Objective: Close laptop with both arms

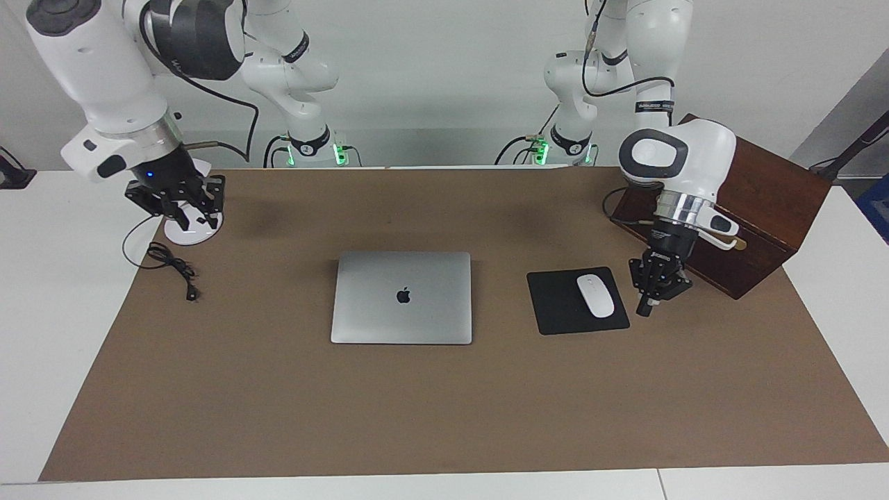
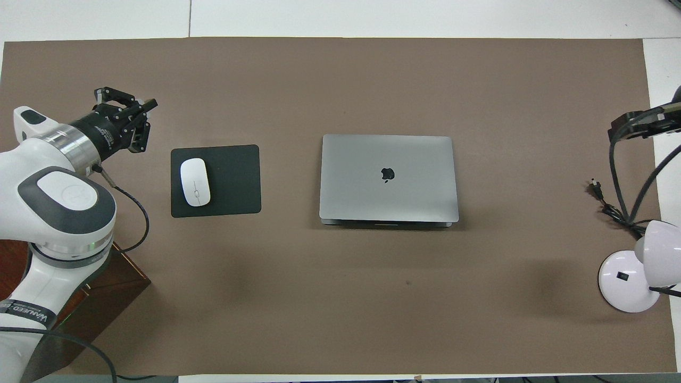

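Two white robot arms hang apart over a brown mat (image 1: 444, 417), clear of the work. Between them lies the laptop (image 1: 401, 297), lid flat down, so closing looks done. Toward the left arm's end sit a wooden box (image 1: 757, 187), a black mouse pad (image 1: 555, 309) and white mouse (image 1: 596, 296). The left gripper (image 1: 653, 292) hovers beside the pad, the right gripper (image 1: 177, 203) near the mat's right edge; whether either's fingers are parted cannot be told.
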